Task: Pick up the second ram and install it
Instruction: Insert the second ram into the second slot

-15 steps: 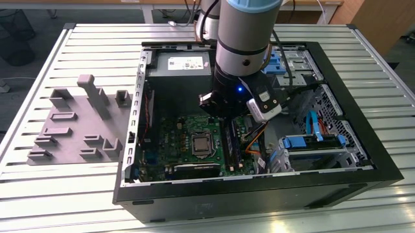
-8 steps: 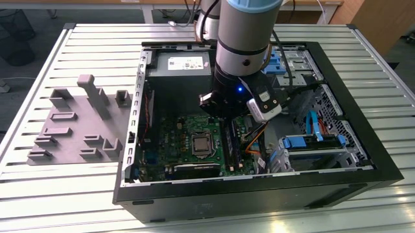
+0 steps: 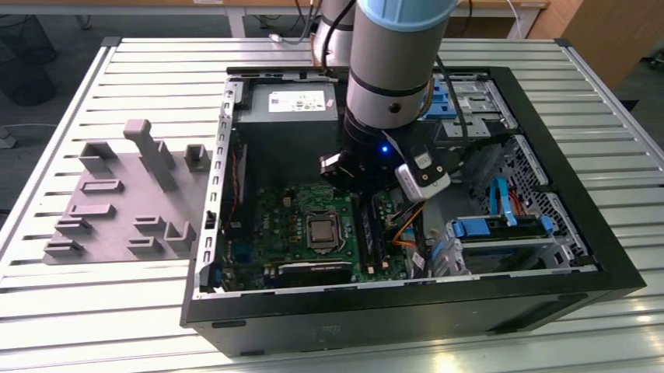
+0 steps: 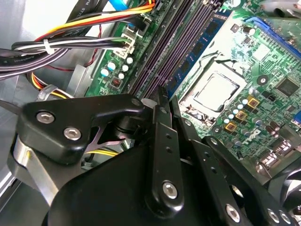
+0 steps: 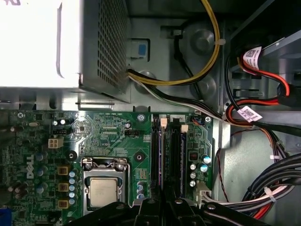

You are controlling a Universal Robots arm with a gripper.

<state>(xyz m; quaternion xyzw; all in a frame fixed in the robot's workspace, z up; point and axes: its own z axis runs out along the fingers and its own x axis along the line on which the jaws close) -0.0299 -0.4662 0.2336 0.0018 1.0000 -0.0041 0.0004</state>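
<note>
My gripper [image 3: 354, 185] hangs inside the open computer case [image 3: 581, 256], low over the motherboard's long black memory slots [image 5: 168, 155]. In the second wrist view its black fingers [image 4: 161, 110] are pressed together, and their tip [image 4: 162, 93] sits just above those slots [image 4: 164, 56]. Nothing shows between the fingers. A thin board with a row of black chips [image 4: 203, 40] stands upright in the slot nearest the processor socket [image 4: 214, 92]. I cannot tell whether this stick is the second ram. The gripper's body [image 5: 160, 207] also edges into the first wrist view.
Cable bundles [image 4: 70, 44] run close beside the slots, away from the socket. The power supply [image 5: 42, 42] fills the case's far corner, and blue drive bays [image 3: 498, 225] sit at the exterior view's right. A grey fixture with blocks [image 3: 124, 194] lies on the slatted table left of the case.
</note>
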